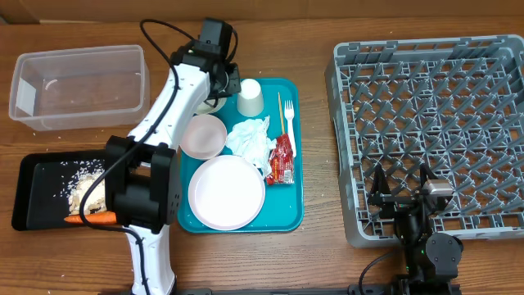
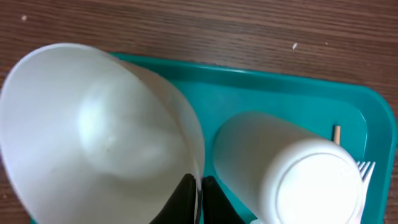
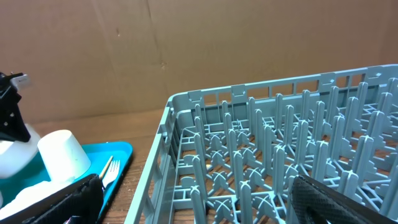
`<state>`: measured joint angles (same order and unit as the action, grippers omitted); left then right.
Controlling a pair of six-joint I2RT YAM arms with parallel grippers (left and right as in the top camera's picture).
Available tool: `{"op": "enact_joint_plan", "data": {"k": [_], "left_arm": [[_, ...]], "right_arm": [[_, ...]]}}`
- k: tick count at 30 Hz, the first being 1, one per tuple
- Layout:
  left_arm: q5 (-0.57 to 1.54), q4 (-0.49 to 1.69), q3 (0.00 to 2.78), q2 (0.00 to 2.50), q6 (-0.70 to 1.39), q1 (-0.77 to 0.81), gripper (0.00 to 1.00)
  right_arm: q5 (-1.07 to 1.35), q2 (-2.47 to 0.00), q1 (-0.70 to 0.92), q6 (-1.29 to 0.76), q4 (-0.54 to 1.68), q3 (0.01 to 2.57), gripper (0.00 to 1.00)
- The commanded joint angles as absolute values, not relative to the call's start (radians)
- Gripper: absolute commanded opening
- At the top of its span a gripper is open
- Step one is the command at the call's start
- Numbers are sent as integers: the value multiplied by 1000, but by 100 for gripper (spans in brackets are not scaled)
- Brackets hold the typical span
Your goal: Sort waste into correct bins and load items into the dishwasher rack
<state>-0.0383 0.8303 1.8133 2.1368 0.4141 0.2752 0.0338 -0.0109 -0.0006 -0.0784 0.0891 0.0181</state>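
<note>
**We pinch a bowl's rim at the tray's back corner**
Our left gripper (image 2: 200, 196) is nearly closed on the thin wall of the white bowl (image 2: 106, 130). The bowl is tipped at the far-left corner of the teal tray (image 2: 249, 93), just beside the upturned cup (image 2: 292, 168). Our right gripper (image 3: 199, 202) stands wide apart, holding nothing, over the near edge of the grey rack (image 1: 434, 123).

Bowl (image 1: 215, 105) mostly under L arm (image 1: 168, 106); carrot (image 1: 92, 219) partly hidden too.

Teal tray (image 1: 288, 206), white plate (image 1: 226, 192), white bowl (image 2: 93, 124), pinkish bowl (image 1: 203, 135), red wrapper (image 1: 282, 160), grey rack (image 1: 434, 123), black tray (image 1: 37, 184), orange carrot (image 1: 97, 219)
</note>
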Motion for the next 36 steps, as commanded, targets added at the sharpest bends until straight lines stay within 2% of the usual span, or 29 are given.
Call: {"op": "enact_joint_plan", "data": {"k": [1,2,3,10,14,16,17,18,19,21,29,33,36], "left_arm": [[-33,833,1833,2140,418,295,23],[-33,833,1833,2140,415,296,31],[-37,833,1833,2140,415,297,32],[-124,880,1853,2136,416,294,33],[-151,986,1945,2124,415,294,32],[-156,1056,2016,2119,416,294,35],[-158,1101,2062,2116,416,294,44],[-159,1153,2116,2115,416,294,59],[-158,1208,2172,2115,416,294,79],[-158,1298,2255,2115,416,294,100],[-173,1629,2488,2114,416,294,100],[-311,1666,2505,2113,473,270,100],[-392,1690,2504,2113,597,208,100]], "right_arm": [[27,-3,-7,-81,83,9,100],[27,-3,-7,-81,83,9,100],[27,-3,-7,-81,83,9,100],[27,-3,-7,-81,83,9,100],[27,-3,-7,-81,83,9,100],[27,-3,-7,-81,83,9,100],[27,-3,-7,-81,83,9,100],[27,-3,-7,-81,83,9,100],[27,-3,-7,-81,83,9,100],[27,-3,-7,-81,83,9,100],[27,-3,-7,-81,83,9,100],[27,-3,-7,-81,83,9,100],[27,-3,-7,-81,83,9,100]]}}
